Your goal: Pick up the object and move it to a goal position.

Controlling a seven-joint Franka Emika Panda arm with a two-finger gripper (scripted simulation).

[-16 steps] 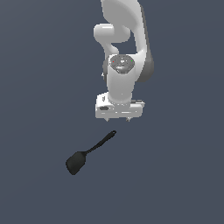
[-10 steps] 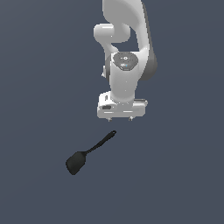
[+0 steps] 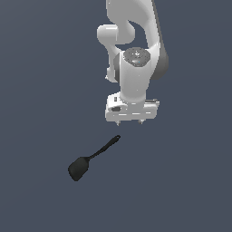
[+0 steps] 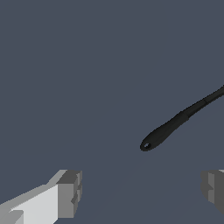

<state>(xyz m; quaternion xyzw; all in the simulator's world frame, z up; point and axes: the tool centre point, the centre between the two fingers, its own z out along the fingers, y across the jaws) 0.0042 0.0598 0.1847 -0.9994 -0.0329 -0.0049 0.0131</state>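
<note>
A small black spatula (image 3: 93, 157) lies flat on the dark grey surface. Its broad blade (image 3: 78, 168) points toward the exterior view's lower left and its thin handle ends near the arm. My gripper (image 3: 131, 122) hangs above the surface just beyond the handle's tip, apart from it. In the wrist view only the handle (image 4: 175, 124) shows, with a small hole at its end, and the blade is out of frame. My gripper (image 4: 140, 192) is open and empty, with two grey fingertips (image 4: 70, 193) wide apart.
The white arm (image 3: 133, 50) rises behind the gripper in the exterior view. A plain dark grey surface (image 3: 41, 90) spreads all around. No other objects are in view.
The arm has shifted slightly toward the exterior view's right. The spatula has not moved.
</note>
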